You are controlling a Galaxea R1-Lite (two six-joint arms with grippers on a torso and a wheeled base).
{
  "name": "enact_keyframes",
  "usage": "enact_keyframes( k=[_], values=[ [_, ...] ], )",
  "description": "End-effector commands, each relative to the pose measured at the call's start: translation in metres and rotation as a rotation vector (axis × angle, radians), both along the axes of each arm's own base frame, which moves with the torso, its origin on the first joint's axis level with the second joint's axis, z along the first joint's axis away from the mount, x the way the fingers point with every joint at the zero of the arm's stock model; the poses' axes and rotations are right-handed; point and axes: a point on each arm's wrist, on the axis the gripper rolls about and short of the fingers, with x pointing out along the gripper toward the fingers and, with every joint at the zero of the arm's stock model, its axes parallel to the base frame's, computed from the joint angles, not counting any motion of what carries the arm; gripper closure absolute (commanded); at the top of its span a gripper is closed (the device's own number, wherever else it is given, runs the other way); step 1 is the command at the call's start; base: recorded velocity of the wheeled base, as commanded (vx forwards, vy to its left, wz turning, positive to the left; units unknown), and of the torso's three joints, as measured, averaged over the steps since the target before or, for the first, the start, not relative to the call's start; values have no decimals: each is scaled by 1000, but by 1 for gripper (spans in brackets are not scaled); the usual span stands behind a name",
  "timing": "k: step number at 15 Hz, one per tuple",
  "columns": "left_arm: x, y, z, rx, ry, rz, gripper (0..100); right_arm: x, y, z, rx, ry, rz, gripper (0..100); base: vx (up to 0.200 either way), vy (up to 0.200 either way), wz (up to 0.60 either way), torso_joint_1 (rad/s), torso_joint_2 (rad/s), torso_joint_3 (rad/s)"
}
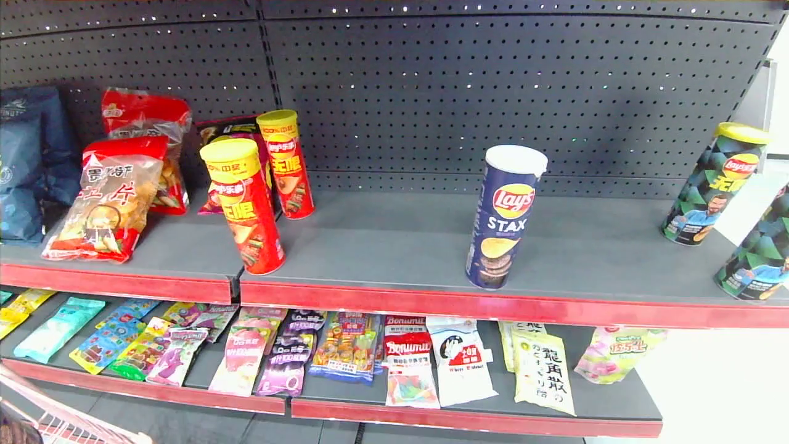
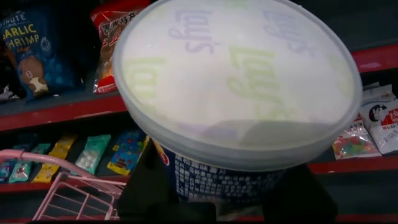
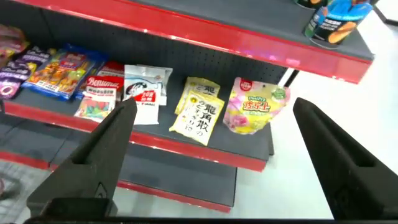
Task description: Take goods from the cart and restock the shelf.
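Note:
In the left wrist view a blue chips can [image 2: 205, 180] with a white plastic lid [image 2: 236, 74] looms close to the camera. My left gripper [image 2: 224, 190] is shut on its body, one dark finger on each side. It hangs in front of the shelves, above the pink cart [image 2: 81, 199]. My right gripper [image 3: 217, 155] stands open with nothing between its fingers [image 3: 93, 168], facing the lower shelf [image 3: 186, 146] of snack packets. In the head view another blue chips can [image 1: 505, 216] stands upright near the front of the upper shelf [image 1: 394, 246].
Two red cans [image 1: 246, 203] and snack bags [image 1: 111, 203] stand at the upper shelf's left, green-patterned cans [image 1: 715, 185] at its right. Bare shelf lies between the red cans and the blue can. The cart's corner [image 1: 61, 422] is at lower left.

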Motion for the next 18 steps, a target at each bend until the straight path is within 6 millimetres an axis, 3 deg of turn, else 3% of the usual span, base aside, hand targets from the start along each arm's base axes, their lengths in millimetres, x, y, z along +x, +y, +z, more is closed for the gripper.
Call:
enact_keyframes(
  k=[1, 12, 16, 18],
  values=[
    [0, 0, 0, 2, -3, 0, 100, 0, 0, -1, -1, 0, 2, 0, 0, 0, -600, -12, -2, 7],
    [-13, 1, -2, -6, -64, -23, 100, 1, 0, -3, -7, 5, 4, 0, 0, 0, -600, 5, 3, 4],
    [-13, 1, -2, -12, -65, -41, 100, 3, 0, -8, 38, 15, 0, 0, 0, 0, 0, 0, 0, 0],
    [-12, 1, -2, -16, -57, -43, 100, 10, 1, -20, 83, 2, -5, 0, 0, 0, 0, 0, 0, 0]
  ],
)
